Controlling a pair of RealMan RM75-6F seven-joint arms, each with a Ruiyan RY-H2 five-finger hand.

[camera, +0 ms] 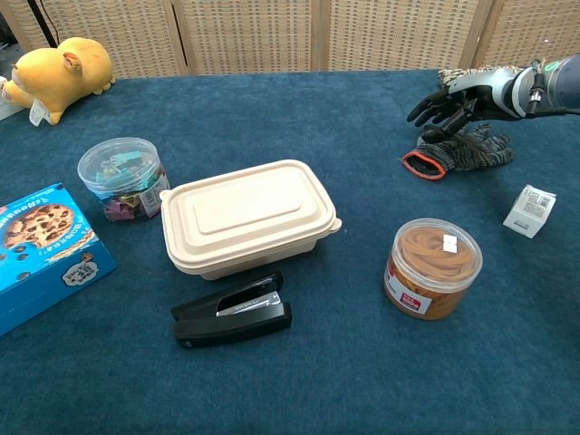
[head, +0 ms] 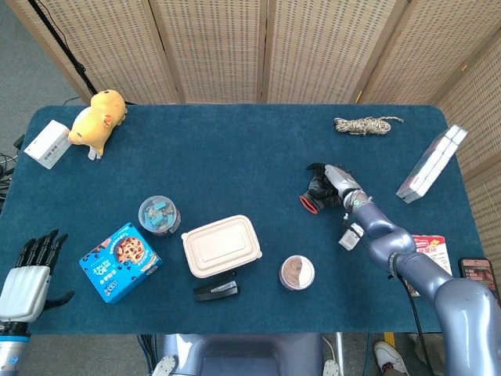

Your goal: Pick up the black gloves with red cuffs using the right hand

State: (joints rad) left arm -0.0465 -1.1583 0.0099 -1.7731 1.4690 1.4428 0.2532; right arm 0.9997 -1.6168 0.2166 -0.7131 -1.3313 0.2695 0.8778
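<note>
The black gloves with red cuffs lie in a heap on the blue table, right of centre, the red cuff pointing toward the table's middle. My right hand is directly over the gloves. In the chest view the right hand has its dark fingers spread and holds nothing, with its thumb touching the gloves. My left hand rests open at the table's near left corner, far from the gloves.
A small white box sits just nearer than the gloves, and a jar of brown bands stands in front. A coil of rope lies behind. A beige lidded container, a stapler and a clip jar occupy the middle.
</note>
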